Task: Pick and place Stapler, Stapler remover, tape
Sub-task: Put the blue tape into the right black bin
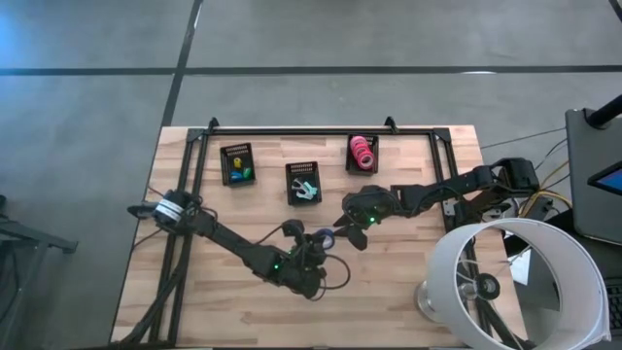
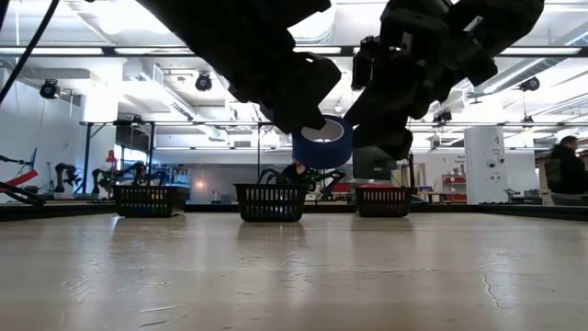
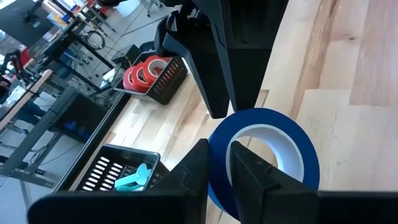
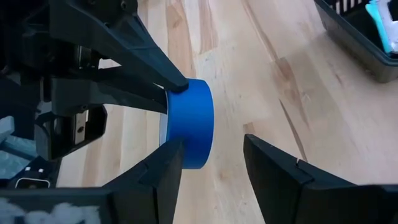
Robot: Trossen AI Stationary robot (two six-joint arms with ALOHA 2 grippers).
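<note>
Pale wooden table [image 2: 294, 276] planks are spread below; blue tape [image 2: 323, 142] is clamped above them by the left hand [image 3: 217, 165], the right hand [image 4: 211, 165] close alongside. Three baskets [image 2: 271, 202] are backed by a lit workshop.

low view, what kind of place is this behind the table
Probably a robotics lab or workshop: ceiling strip lights, other robot arms on benches behind the baskets, and a person at the right.

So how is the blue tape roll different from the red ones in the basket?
The blue tape roll is held above the table, pinched through its wall by the left gripper, with the right gripper open just beside it; the red tape rolls sit in a black basket. The blue one is alone; the red ones are bunched together. All are rings with pale cores.
</note>
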